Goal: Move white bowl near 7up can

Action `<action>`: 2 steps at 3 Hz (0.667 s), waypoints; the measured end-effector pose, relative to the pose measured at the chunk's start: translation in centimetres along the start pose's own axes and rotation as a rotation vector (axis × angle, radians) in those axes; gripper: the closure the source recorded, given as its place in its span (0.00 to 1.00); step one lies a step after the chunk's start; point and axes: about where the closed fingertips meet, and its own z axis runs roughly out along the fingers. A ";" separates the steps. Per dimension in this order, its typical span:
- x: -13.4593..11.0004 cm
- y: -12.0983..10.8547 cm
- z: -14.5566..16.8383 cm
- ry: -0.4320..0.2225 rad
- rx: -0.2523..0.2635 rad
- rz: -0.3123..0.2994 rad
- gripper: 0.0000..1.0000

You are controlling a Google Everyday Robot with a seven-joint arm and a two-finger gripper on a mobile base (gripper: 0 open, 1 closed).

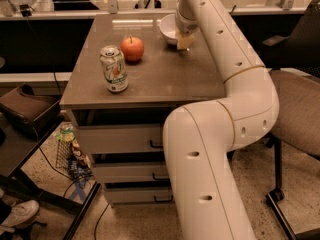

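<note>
The white bowl [168, 28] sits at the far right of the brown cabinet top [150, 79], partly hidden by my arm. The 7up can [114, 69] stands upright near the front left of the top. My gripper [184, 42] hangs from the white arm just at the bowl's near right rim, low over the top. Whether it touches the bowl is hidden.
An orange-red apple [132, 48] sits between can and bowl, just behind the can. My large white arm [215, 149] fills the front right. A dark office chair [300, 99] stands to the right. Drawers [120, 139] are below the top; clutter lies on the floor at left.
</note>
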 end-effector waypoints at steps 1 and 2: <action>-0.1 -0.1 0.5 -0.002 0.003 -0.001 0.87; -0.2 -0.2 0.9 -0.003 0.005 -0.002 1.00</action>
